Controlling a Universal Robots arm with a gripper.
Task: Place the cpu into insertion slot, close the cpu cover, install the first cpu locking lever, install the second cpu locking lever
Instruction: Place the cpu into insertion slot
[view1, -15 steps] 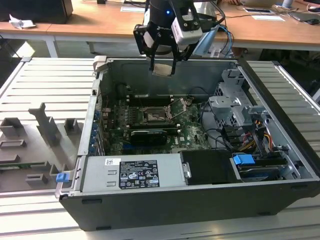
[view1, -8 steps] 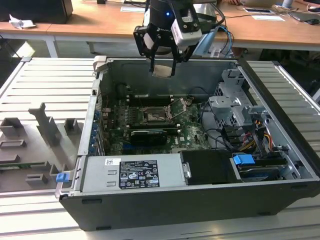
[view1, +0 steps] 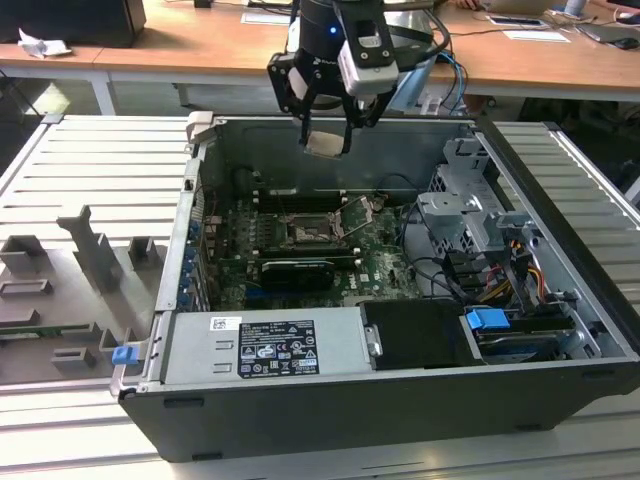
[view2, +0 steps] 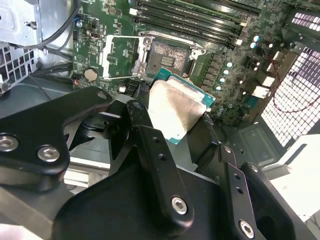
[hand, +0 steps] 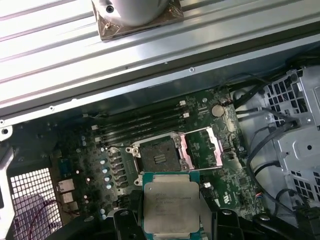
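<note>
- The cpu (hand: 171, 207) held in my gripper (view1: 326, 135) has a pale silver metal lid, matt and faintly brushed, with a green rim.
- My fingers (view2: 152, 150) are matt black, fixed with bright metal screws (view2: 179, 205).
- The insertion slot (hand: 159, 156) is dark, with a dull grey metal rim.
- The cpu cover (hand: 184, 150) is thin bare metal that catches the light.
- The circuit board (hand: 240, 185) is green with a slight sheen.
- The case (view1: 400, 135) is plain grey sheet metal, matt.
- The desk (view1: 180, 45) looks like smooth wood.
</note>
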